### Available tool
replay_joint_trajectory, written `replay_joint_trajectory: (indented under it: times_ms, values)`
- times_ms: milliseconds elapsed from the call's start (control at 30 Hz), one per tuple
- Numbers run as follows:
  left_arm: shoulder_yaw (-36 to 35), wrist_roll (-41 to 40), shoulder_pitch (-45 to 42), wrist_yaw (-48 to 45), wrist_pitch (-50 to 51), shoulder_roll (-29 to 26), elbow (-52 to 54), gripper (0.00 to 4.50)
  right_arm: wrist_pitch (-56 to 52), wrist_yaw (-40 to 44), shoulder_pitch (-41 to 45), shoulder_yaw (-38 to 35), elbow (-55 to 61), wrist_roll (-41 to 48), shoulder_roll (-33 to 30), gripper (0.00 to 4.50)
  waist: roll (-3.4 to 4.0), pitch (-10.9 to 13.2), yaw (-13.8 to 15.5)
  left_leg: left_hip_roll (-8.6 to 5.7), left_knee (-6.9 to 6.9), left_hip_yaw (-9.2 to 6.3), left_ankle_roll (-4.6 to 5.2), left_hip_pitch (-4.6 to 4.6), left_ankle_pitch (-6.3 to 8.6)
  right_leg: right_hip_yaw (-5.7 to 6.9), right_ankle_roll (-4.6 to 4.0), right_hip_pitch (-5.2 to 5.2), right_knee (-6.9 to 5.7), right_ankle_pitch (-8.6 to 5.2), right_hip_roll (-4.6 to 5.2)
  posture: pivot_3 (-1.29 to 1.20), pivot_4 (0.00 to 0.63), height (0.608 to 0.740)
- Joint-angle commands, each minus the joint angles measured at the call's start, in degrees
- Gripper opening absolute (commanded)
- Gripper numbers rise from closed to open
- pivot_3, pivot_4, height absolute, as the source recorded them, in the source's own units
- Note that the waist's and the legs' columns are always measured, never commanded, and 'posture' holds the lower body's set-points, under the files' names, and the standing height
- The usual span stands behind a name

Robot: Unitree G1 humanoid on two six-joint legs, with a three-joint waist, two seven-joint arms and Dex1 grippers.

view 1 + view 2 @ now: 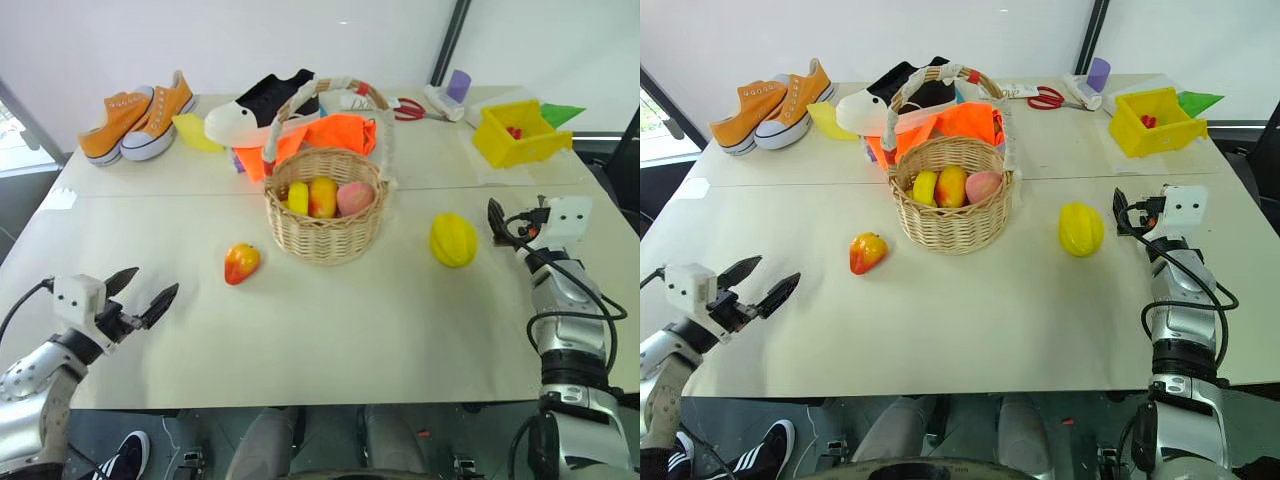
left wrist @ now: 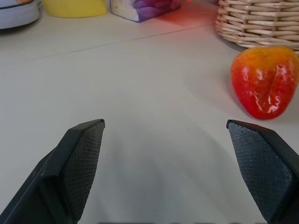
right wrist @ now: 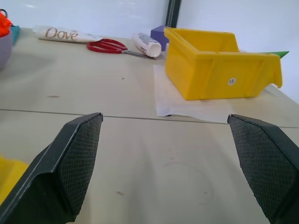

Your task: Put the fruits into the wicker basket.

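black-fingered left tool [image 1: 148, 285] and right tool [image 3: 168, 163] hover level, spread wide, empty.

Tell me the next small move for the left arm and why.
Probably ease the left gripper forward and toward the red-orange fruit, which lies on the table outside the basket. Its jaws are open and empty, and the fruit sits just ahead, off to one side of them in the wrist view.

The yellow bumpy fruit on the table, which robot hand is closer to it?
Right. The right gripper sits open just beside the yellow ribbed fruit, on its outer side. The left gripper is open far across the table, past the wicker basket.
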State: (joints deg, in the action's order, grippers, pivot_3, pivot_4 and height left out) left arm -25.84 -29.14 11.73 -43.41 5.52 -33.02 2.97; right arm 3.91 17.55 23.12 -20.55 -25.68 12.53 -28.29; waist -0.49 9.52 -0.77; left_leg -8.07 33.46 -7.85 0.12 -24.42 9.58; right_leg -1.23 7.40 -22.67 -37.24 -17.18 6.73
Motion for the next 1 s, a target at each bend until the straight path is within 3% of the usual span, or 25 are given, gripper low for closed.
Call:
replay_joint_trajectory:
  times_ms: [33,200,800,1000]
  values:
    - [-2.4,-0.5,0.3,0.3,-2.5,0.5,1.7,4.5,1.9,0.2,1.6,-0.2,-0.8,-0.2,-0.8,4.46,0.0,0.0,0.0,0.0,0.0,0.0,0.0,0.0,0.0,0.0,0.0,0.0,0.0,0.0,0.0,0.0,0.15,0.74]
    - [-1.6,3.5,-0.3,3.9,-3.7,0.2,1.4,4.5,2.6,0.6,2.4,0.4,-2.2,-0.5,-0.9,4.46,0.0,0.0,0.1,0.0,0.01,0.0,0.01,0.0,0.0,0.0,0.0,0.02,0.04,0.0,0.01,0.0,0.15,0.74]
    - [-1.4,-2.3,-3.1,-4.7,-4.2,0.3,0.3,4.5,1.7,1.2,2.1,0.6,1.5,0.4,-0.7,4.46,0.02,0.0,-0.1,0.0,0.0,0.01,0.01,0.01,-0.01,0.0,0.01,0.02,0.03,0.01,-0.01,0.0,0.15,0.74]
    - [-0.2,-6.2,-4.6,-8.0,0.0,-1.4,5.9,4.5,-5.7,2.2,-3.9,1.7,19.1,4.9,1.7,4.46,0.02,0.0,0.2,0.01,-0.03,-0.01,0.01,-0.01,-0.01,0.0,0.01,-0.01,0.02,0.01,-0.01,0.0,0.15,0.74]
